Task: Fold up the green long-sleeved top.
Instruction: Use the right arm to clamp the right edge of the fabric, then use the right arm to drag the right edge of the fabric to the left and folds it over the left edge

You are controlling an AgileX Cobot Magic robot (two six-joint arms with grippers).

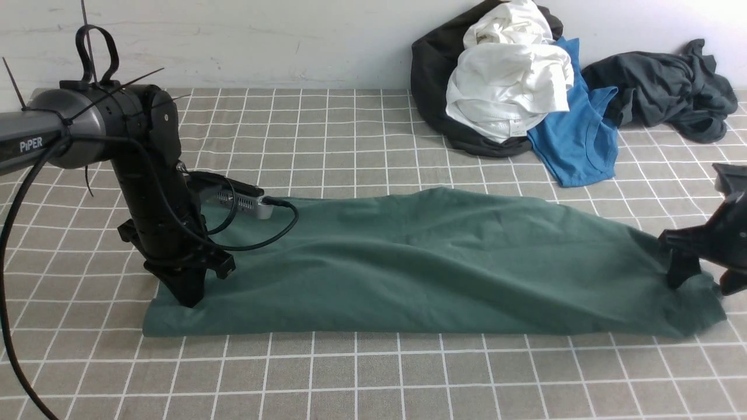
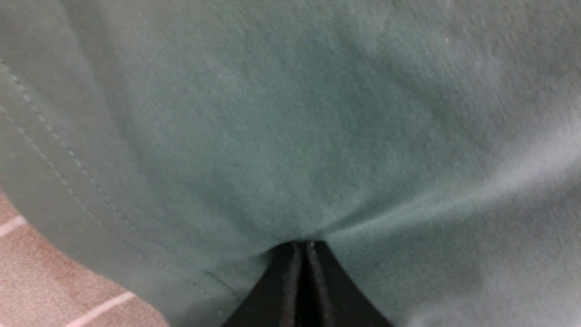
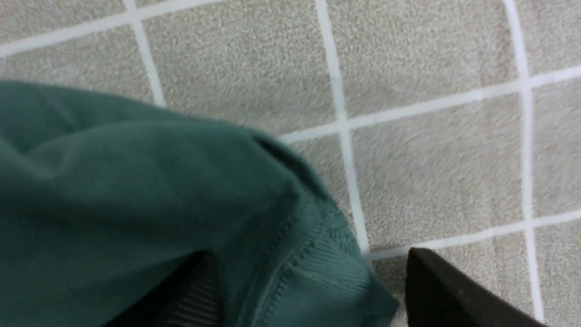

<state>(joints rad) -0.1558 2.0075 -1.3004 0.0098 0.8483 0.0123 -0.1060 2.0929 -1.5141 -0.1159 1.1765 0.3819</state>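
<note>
Only the right wrist view shows ribbing on the top (image 3: 136,204).

Soft even light, faint shadows; left wrist view blurs and washes out the green top (image 2: 290,113).

Left arm (image 1: 149,192) has jaws pressed together, right arm (image 1: 715,236) jaws spread.

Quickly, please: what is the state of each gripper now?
Left gripper: closed, resting on the green long-sleeved top.
Right gripper: open, its jaws astride the top's ribbed edge.
</note>
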